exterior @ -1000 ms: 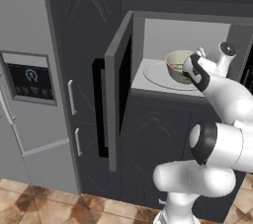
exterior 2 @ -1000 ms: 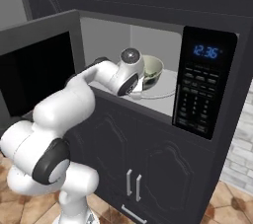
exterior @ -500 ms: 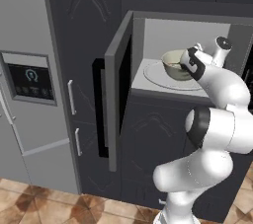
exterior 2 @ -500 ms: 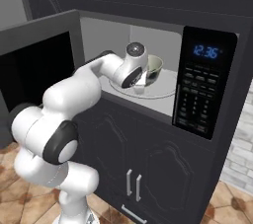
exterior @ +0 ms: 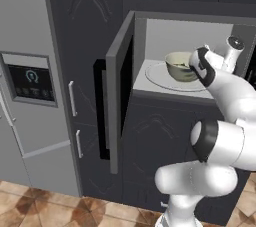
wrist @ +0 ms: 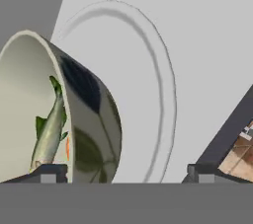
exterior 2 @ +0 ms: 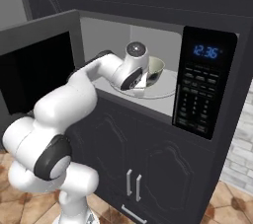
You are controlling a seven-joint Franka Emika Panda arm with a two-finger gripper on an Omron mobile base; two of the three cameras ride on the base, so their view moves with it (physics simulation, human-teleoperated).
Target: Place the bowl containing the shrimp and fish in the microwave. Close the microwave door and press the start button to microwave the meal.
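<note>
Bowl placement inside the microwave [exterior 2: 148, 65]. The bowl [exterior: 180, 66] sits on the round white turntable [exterior: 160, 78] within the light grey cavity, upright in both base views. The gripper [wrist: 123, 172] reaches in from the cavity's open front; in the hand view its two dark fingertips [wrist: 49, 172] stand wide apart, one inside the bowl's cream interior and the other outside, so that the near wall of the bowl passes between them without visible contact on either side. The jaws thus straddle the rim rather than clamp it; the bowl appears to rest on its own.

The fish [wrist: 49, 127] lies within the bowl just beyond the inner fingertip, its long axis running away from the fingers, head end nearest. A sliver of the orange shrimp [wrist: 67, 148] shows beside it, close to the wall.

The microwave door [exterior: 117, 91] stands swung open, well apart from the hand and to its left. Judged from this arrangement, the next move calls for withdrawing the fingers along the line of the bowl wall, clear of the rim, before the door can be reached.
</note>
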